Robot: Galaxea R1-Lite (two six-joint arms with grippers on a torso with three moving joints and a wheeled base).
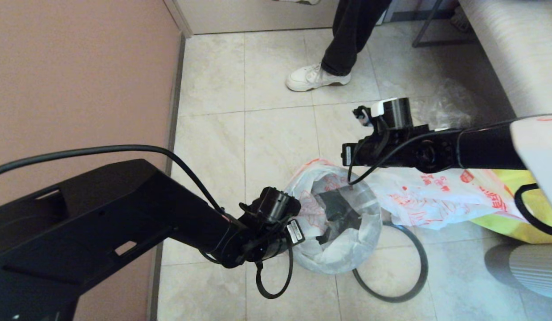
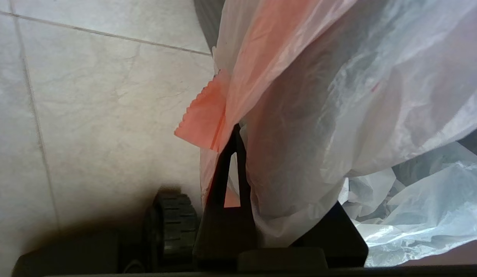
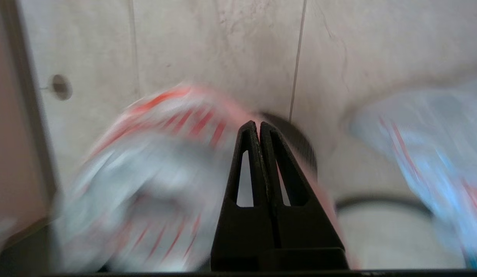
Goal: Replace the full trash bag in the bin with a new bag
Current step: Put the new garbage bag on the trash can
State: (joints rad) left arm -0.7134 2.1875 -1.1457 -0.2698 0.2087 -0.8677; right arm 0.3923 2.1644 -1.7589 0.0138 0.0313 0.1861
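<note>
The dark grey bin (image 1: 318,262) stands on the tiled floor, lined with the new bag (image 1: 312,179), white with red print. My left gripper (image 2: 241,132) is at the bin's near-left edge, shut on the new bag (image 2: 319,96). The plastic drapes over one finger, and the pink-orange handle (image 2: 203,121) sticks out beside the other. The right arm (image 1: 391,151) hovers just above the bin's far side. Its gripper (image 3: 258,125) is shut with nothing in it. The full trash bag (image 1: 429,196) lies on the floor to the right of the bin.
The dark ring rim (image 1: 419,267) lies on the floor against the bin's right side. A yellow fabric bag (image 1: 525,223) sits by the full bag, with a clear plastic bag (image 1: 445,107) farther back. A person's shoe (image 1: 316,78) stands beyond the bin. A wall (image 1: 79,89) runs along the left.
</note>
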